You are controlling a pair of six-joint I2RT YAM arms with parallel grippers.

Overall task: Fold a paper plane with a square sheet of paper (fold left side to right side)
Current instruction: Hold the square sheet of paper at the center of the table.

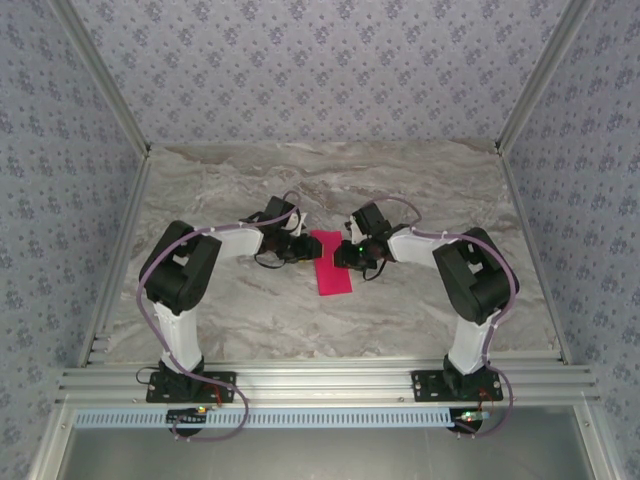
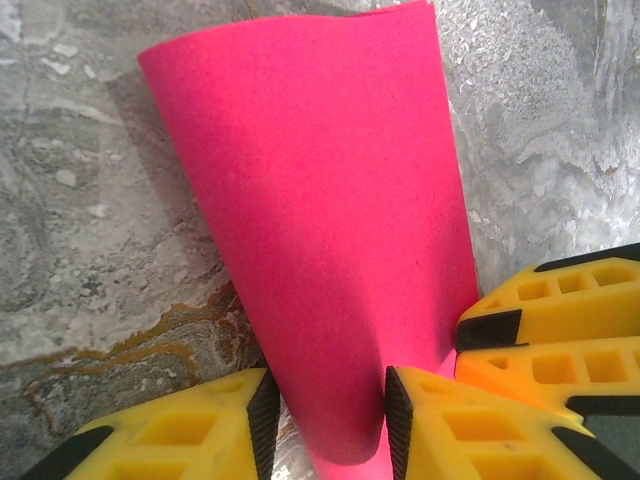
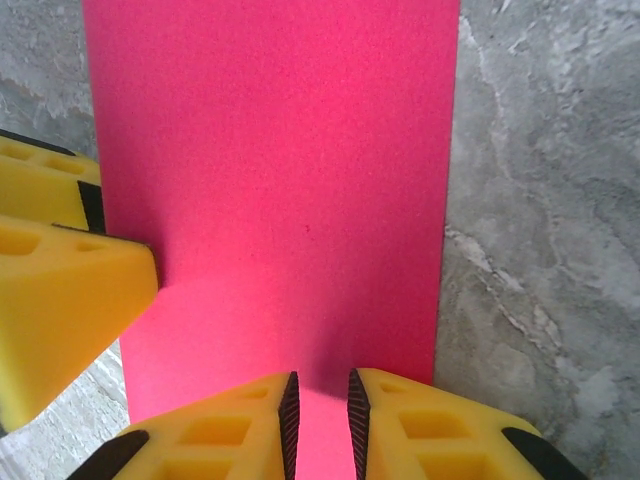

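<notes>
Top external view: the paper (image 1: 332, 263) lies as a narrow pink strip on the counter (image 1: 430, 190), between the two arms, with both tools at its far half. The left tool (image 2: 325, 400) has its jaws part-way closed on a bowed-up loop of the sheet, which rises in a curve and shows no crease. The right tool (image 3: 324, 395) shows a narrow gap over the flat layer; whether it pinches or merely presses I cannot tell. The risk, I judge, is that the uncreased loop springs open or skews if let go unpressed, leaving the edges misaligned. Too hard a squeeze could crumple it.
</notes>
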